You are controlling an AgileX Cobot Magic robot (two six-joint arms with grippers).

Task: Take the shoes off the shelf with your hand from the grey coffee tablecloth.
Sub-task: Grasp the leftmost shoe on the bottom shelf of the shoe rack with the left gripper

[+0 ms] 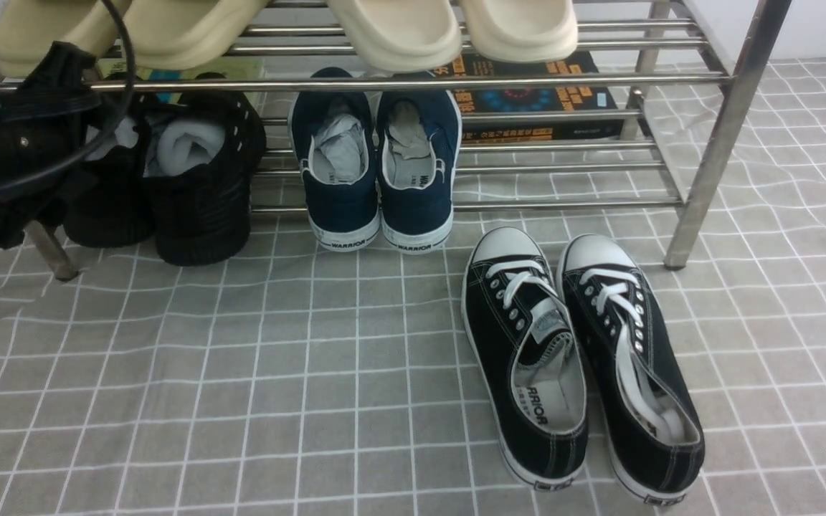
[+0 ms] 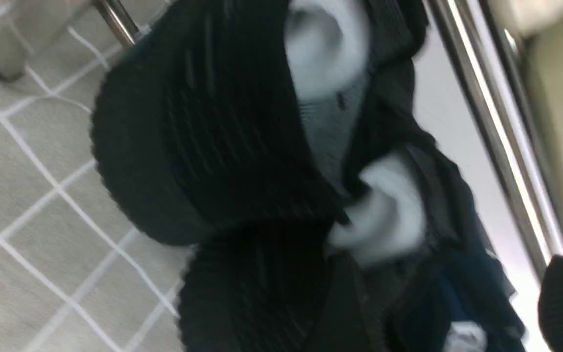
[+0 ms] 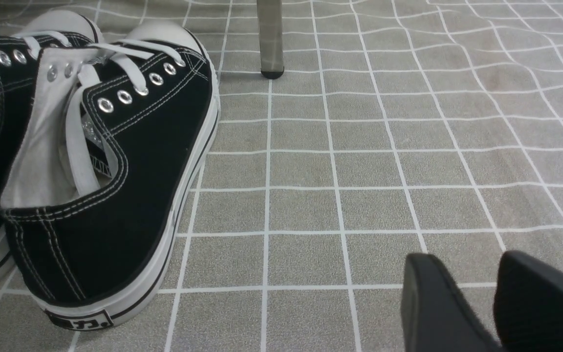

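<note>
In the front view, the nearest things are the black canvas shoes (image 1: 524, 358) with white toe caps, lying side by side on the grey coffee tablecloth (image 1: 241, 401), toes toward the shelf (image 1: 718, 136) and heels toward the camera. The right wrist view shows the right gripper (image 3: 491, 303) over bare cloth, its two fingertips parted with a gap between them and nothing in it; the same canvas pair lies nearby. Farther off, at the left end of the shelf, the left gripper (image 1: 44, 140) is spread, its fingers well apart, beside the black knit sneakers (image 1: 198, 193). A black cable (image 1: 122, 93) loops in front of it. The sneakers, stuffed with white, sit on the lower tier under the front tube of the upper one, heels forward; the left wrist view has them close and blurred, too soft to tell whether a finger touches them. To their right on that tier, the navy canvas shoes (image 1: 416, 179) stand side by side, also heels forward. Farther back lies a dark box (image 1: 528, 107) with orange print. Cream clogs (image 1: 391, 29) rest on the upper tier, and a pale wall (image 1: 825, 29) stands behind.
</note>
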